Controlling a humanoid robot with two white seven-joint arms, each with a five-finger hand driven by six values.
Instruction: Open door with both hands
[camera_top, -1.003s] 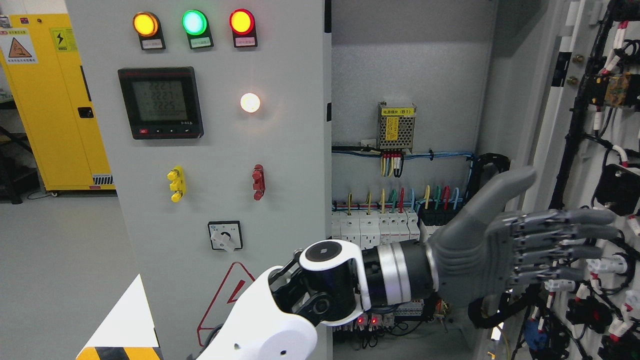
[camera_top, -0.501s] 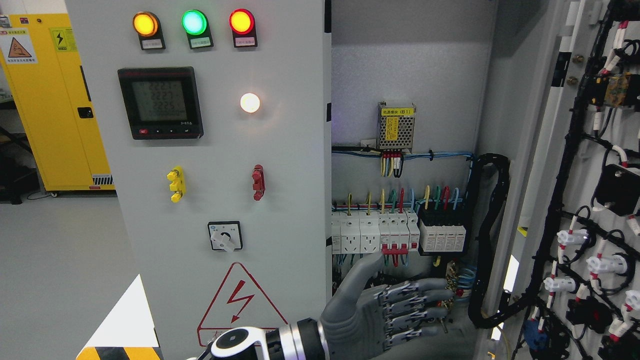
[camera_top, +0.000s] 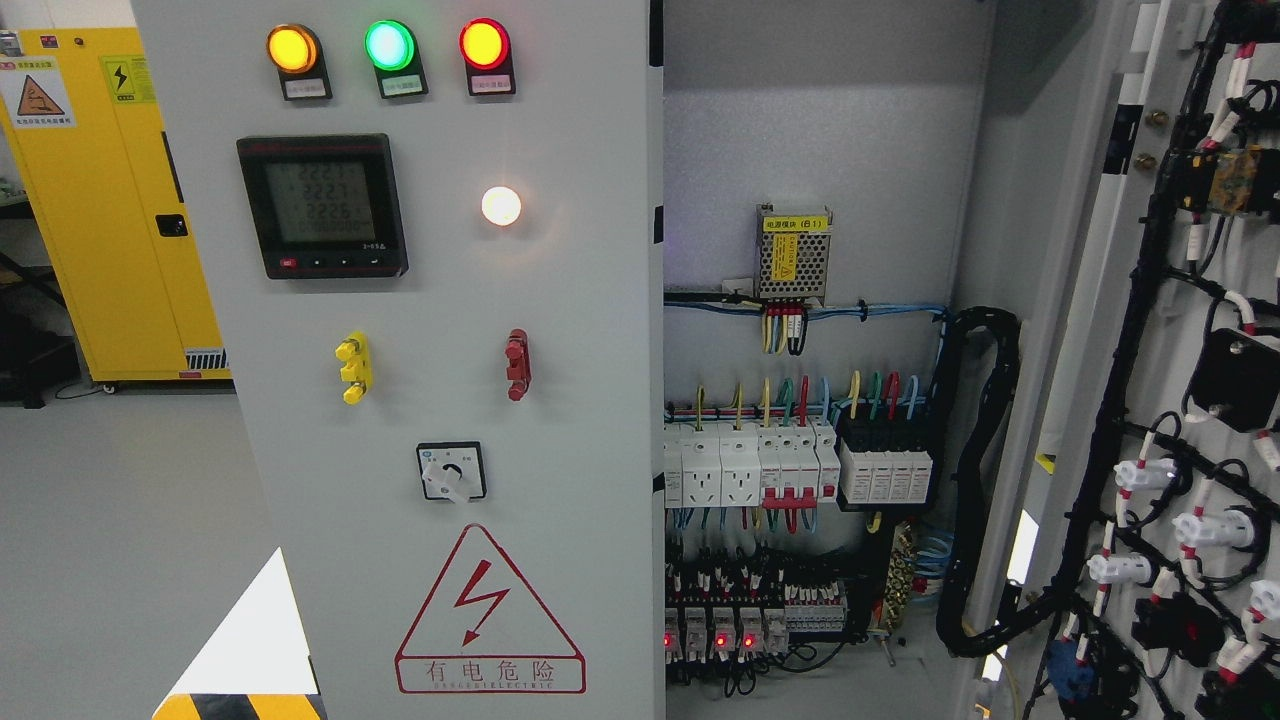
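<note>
The grey cabinet's right door (camera_top: 1150, 300) stands swung open at the far right, its inner face covered with black cables and white connectors. The left door (camera_top: 440, 300) is shut and carries four lamps, a digital meter (camera_top: 322, 206), a yellow handle (camera_top: 352, 368), a red handle (camera_top: 516, 364) and a rotary switch (camera_top: 451, 472). Between the doors the cabinet interior (camera_top: 800, 150) shows a power supply (camera_top: 793, 252), white breakers (camera_top: 750, 462) and coloured wires. Neither robot hand nor arm is in view.
A yellow safety cabinet (camera_top: 110, 200) stands at the back left on the grey floor (camera_top: 110, 540). A thick black cable loom (camera_top: 985, 480) hangs between the interior and the open door. A white and striped shape (camera_top: 245, 650) sits at the lower left edge.
The left arm and its open grey hand, which reached across to the open right door, dropped down and left the picture at the bottom. The doors have not moved.
</note>
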